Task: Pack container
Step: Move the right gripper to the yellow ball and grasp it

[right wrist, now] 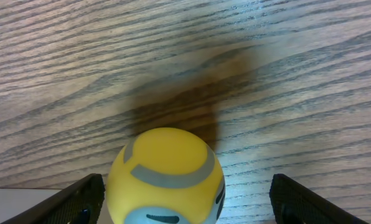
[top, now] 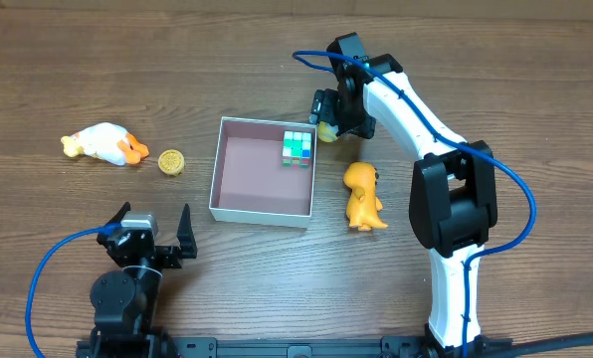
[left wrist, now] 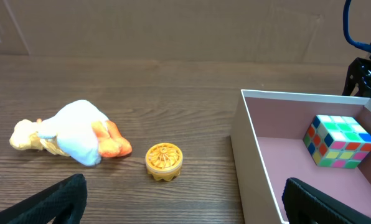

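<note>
Standing mid-table (top: 495,60), the container (top: 252,177) is seen with a colour cube (top: 296,147) in its far right corner. The right claw (top: 327,127) is held wide just outside that corner, with a round yellow toy (right wrist: 165,177) set between its fingers (right wrist: 79,198) but not clamped. The left claw (top: 154,221) is spread wide near the table's front edge.

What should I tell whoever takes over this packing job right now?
Left hand: open, empty, clear of all the toys.
Right hand: open, straddling the yellow ball toy just outside the container's far right corner; not gripped yet.
Done: colour cube lies inside the container.
Left: yellow ball toy, orange dinosaur right of the container, plush duck and round yellow disc on its left.
</note>
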